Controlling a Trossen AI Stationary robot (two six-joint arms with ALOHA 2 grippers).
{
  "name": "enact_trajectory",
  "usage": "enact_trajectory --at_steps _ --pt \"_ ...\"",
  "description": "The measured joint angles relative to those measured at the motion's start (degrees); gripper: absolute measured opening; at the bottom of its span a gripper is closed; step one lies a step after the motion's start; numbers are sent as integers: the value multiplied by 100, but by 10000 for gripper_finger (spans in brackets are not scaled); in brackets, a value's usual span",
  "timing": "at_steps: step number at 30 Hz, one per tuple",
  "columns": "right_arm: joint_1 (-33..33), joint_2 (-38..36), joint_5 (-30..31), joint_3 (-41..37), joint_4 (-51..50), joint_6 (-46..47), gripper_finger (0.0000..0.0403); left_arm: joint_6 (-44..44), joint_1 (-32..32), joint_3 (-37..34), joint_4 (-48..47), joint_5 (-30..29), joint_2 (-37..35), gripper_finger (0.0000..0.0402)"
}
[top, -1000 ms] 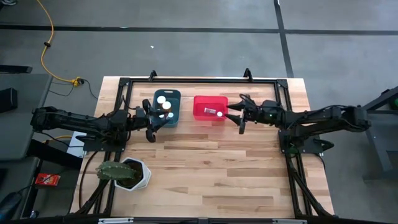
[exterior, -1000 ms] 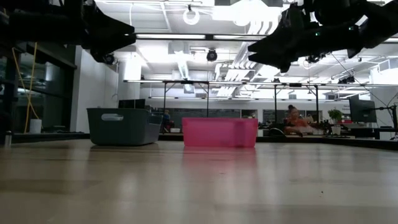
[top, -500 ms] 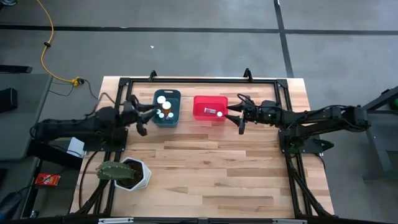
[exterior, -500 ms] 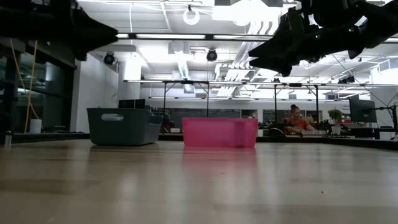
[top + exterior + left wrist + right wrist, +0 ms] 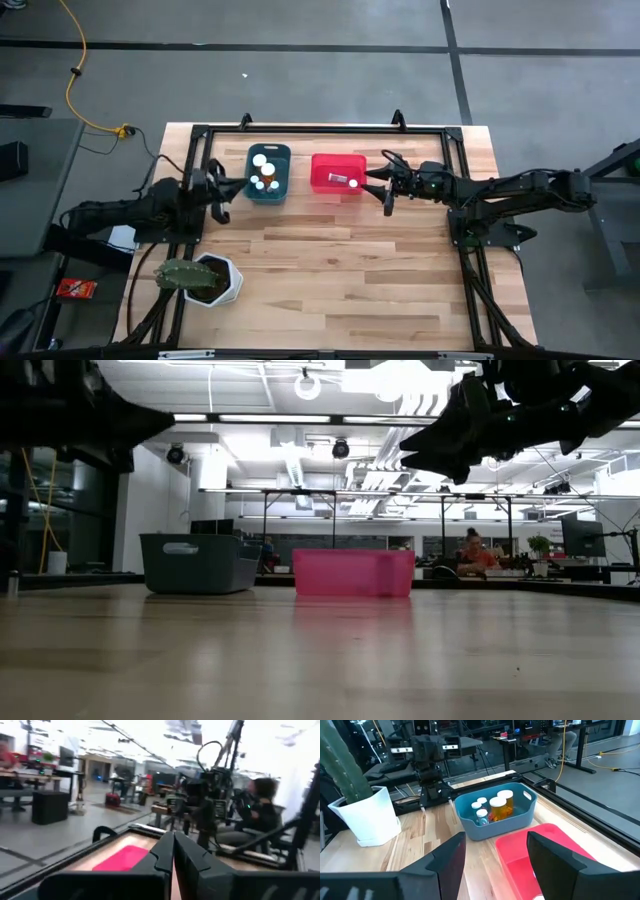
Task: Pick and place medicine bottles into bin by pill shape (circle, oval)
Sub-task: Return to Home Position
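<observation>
The dark teal bin [image 5: 268, 172] and the red bin [image 5: 338, 172] stand side by side at the table's far middle. Several medicine bottles [image 5: 492, 807] with white caps stand upright in the teal bin; one bottle [image 5: 350, 182] lies and another stands in the red bin. My left gripper [image 5: 224, 190] hangs shut and empty just left of the teal bin; in its own view the fingers [image 5: 172, 851] are pressed together. My right gripper [image 5: 385, 184] hovers open and empty just right of the red bin, above its rim, its fingers [image 5: 451, 855] wide apart.
A white hexagonal pot with a cactus [image 5: 205, 280] stands at the near left of the table. A black frame [image 5: 325, 130] runs around the table's edge. The wooden top [image 5: 340, 270] lies bare between the bins and the near edge.
My left gripper has drawn back from the teal bin toward the table's left edge and has shut with nothing between its fingers.
</observation>
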Motion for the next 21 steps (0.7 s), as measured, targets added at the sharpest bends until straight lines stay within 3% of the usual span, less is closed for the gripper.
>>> enact_trajectory --at_steps 6,15,21 --pt "0 0 0 0 -54 -15 204 -358 -283 8 -1280 135 39 0" --pt "2 -56 -107 0 -322 -13 204 -293 -733 28 -1234 58 55 0" --pt "7 -525 -111 0 -815 87 203 -118 -819 28 -1232 21 56 0"
